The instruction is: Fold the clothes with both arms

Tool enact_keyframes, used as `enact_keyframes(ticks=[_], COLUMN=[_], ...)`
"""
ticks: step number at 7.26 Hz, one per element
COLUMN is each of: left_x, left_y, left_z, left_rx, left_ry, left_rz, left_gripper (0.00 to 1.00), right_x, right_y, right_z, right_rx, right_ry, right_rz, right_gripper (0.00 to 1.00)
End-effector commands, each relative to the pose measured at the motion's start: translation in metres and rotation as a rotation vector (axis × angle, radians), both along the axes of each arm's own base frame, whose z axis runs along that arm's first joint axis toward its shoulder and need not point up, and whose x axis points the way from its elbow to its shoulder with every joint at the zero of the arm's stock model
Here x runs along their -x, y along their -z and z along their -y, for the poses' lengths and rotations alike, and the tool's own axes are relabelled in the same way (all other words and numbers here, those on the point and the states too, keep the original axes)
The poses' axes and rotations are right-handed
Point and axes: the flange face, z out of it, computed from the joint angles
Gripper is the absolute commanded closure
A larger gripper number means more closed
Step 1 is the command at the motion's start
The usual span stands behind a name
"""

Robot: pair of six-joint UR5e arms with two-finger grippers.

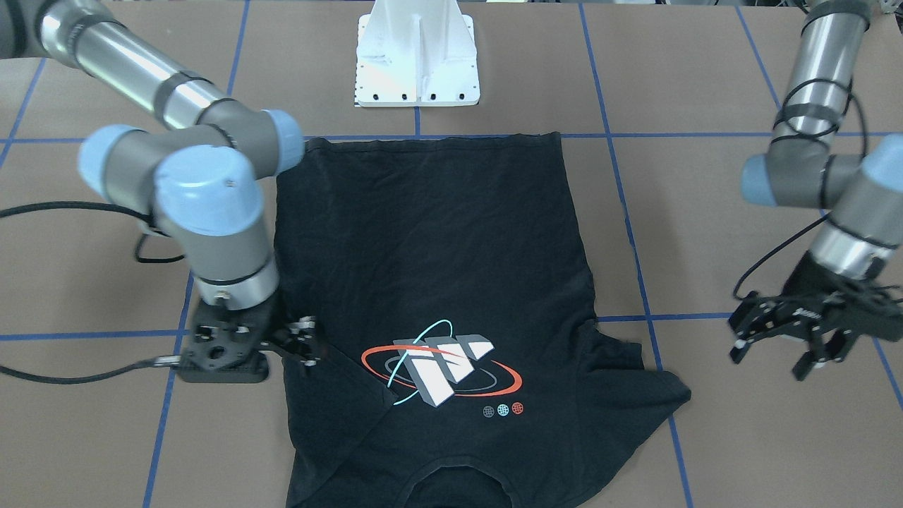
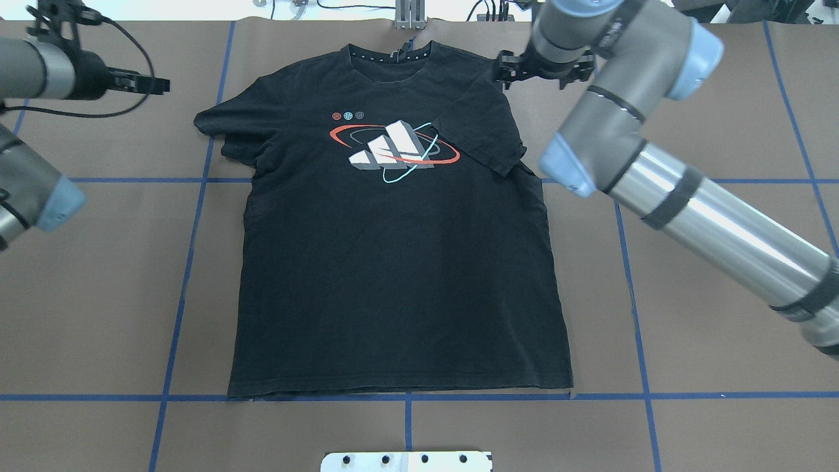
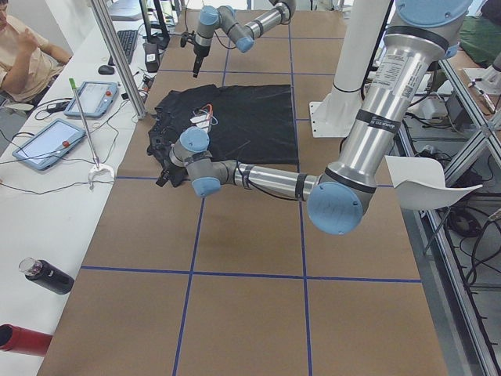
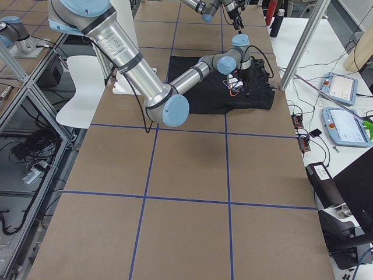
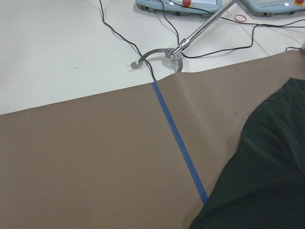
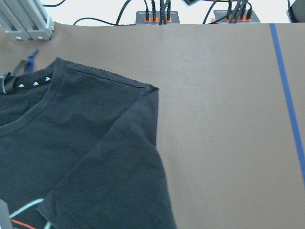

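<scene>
The black T-shirt [image 2: 393, 262] lies flat and face up on the brown table, collar on the far side from the robot, print [image 2: 393, 147] showing. The sleeve on my right side [image 2: 478, 124] is folded in over the chest. The other sleeve [image 2: 219, 128] lies spread out. My right gripper [image 1: 305, 343] is open and empty, raised above the shirt's edge beside the folded sleeve. It also shows in the overhead view [image 2: 506, 69]. My left gripper [image 1: 772, 356] is open and empty, above bare table and well clear of the spread sleeve [image 1: 635, 381].
The white pedestal base [image 1: 416, 56] stands at the robot's side, close to the shirt's hem. Blue tape lines [image 2: 190, 262] cross the table. Tablets [image 3: 47, 141] and cables are along the far edge. A bottle [image 3: 47, 274] lies there too.
</scene>
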Motion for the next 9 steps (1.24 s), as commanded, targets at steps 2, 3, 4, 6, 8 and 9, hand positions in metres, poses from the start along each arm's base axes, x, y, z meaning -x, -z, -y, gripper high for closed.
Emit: enact_keyframes(ticks=[2,3,4,6,8,9], left_x=[-0.078,-0.092,-0.095,-0.104,-0.107,-0.107], left_y=[-0.034,-0.035,-0.039,-0.04,-0.038,-0.039], left_z=[0.001,-0.002,-0.004,-0.008,-0.009,-0.009], left_rx=[0.076,0.092,0.101,0.102,0.102,0.102], left_ry=[0.136,0.139,0.138,0.125,0.12,0.12], left_rz=[-0.053,-0.061,-0.057,-0.055,-0.057,-0.055], left_gripper=[0.04,0.11,0.21,0.4,0.63,0.77], right_x=[-0.075,-0.078,-0.078,-0.078,-0.075,-0.075], right_y=[-0.058,-0.06,-0.06,-0.058,-0.058,-0.057], right_z=[-0.017,-0.016,-0.016,-0.015,-0.016,-0.016], right_rx=[-0.048,-0.051,-0.052,-0.056,-0.057,-0.057], right_ry=[0.107,0.106,0.105,0.103,0.106,0.105], right_rz=[-0.012,-0.016,-0.017,-0.017,-0.019,-0.018], right_gripper=[0.0,0.0,0.0,0.0,0.0,0.0])
